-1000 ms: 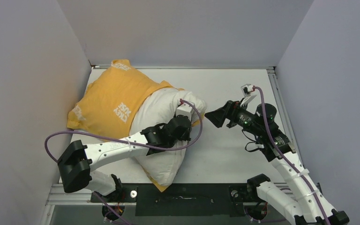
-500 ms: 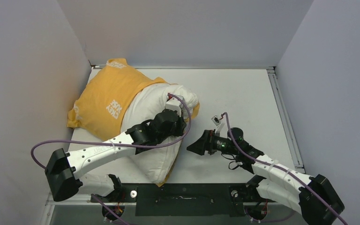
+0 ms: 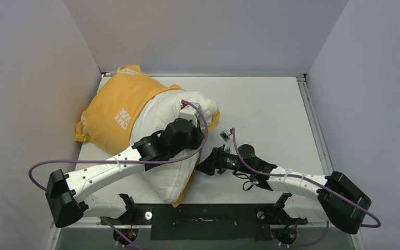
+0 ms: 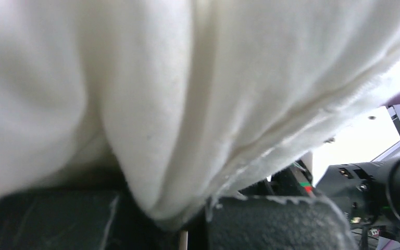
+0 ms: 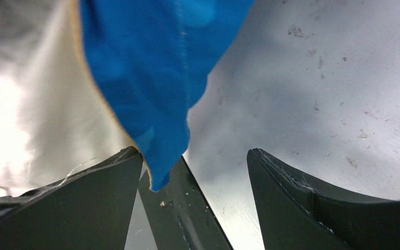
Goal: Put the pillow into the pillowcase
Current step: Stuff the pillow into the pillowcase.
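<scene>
Well, the white tabletop (image 3: 271,109) sits boxed in by plain pale walls on three sides, with the two arms bolted along its near edge. The pillow (image 3: 159,109) lies over on the left half. Its far end is tucked inside the orange pillowcase (image 3: 114,104), which bunches into the far left corner, and its bare near end reaches toward the near edge.

The left gripper (image 3: 187,115) is buried in the top of the pillow. In its wrist view the two dark fingers (image 4: 271,224) sit close together with a fold of the pillow (image 4: 187,78) pinched between them.

The right gripper (image 3: 205,166) hovers above the table beside the pillow's near end, its fingers (image 5: 317,198) spread wide. An orange flap of the pillowcase (image 5: 146,67) hangs into that gap, close against the finger on the left side of that view, with nothing clamped.

I count one pillow, one pillowcase, two arms and two grippers.
</scene>
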`<action>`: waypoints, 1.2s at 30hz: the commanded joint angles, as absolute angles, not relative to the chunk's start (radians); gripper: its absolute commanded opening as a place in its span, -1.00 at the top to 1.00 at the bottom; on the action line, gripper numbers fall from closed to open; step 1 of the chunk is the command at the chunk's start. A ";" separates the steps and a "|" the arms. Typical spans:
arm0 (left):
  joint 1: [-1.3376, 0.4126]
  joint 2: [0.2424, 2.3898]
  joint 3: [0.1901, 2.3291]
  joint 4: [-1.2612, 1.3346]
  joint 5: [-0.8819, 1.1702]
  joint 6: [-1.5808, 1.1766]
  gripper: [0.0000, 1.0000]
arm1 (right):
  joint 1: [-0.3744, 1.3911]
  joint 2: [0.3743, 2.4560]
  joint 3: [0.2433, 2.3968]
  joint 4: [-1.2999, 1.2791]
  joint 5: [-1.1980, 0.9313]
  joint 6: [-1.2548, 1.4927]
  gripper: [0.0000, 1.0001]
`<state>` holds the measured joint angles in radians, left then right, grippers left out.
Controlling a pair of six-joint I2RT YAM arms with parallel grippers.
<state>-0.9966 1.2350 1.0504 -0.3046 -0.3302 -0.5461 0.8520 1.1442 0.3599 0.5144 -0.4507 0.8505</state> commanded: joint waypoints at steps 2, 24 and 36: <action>-0.988 1.159 1.147 -0.171 -0.323 -0.565 1.00 | 0.872 1.225 0.407 0.630 -0.409 0.829 -0.48; -0.987 1.099 1.119 -0.204 -0.283 -0.587 1.00 | 0.777 1.419 0.512 0.917 -0.324 0.948 0.63; -0.988 1.061 1.223 -0.510 -0.338 -0.527 -0.46 | 0.726 1.255 0.473 0.832 -0.385 0.881 0.89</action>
<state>-0.9928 1.0752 1.1679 -0.3847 -0.2882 -0.5598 0.7380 1.3891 0.4618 0.7231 -0.3840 0.9150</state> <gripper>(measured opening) 0.722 0.070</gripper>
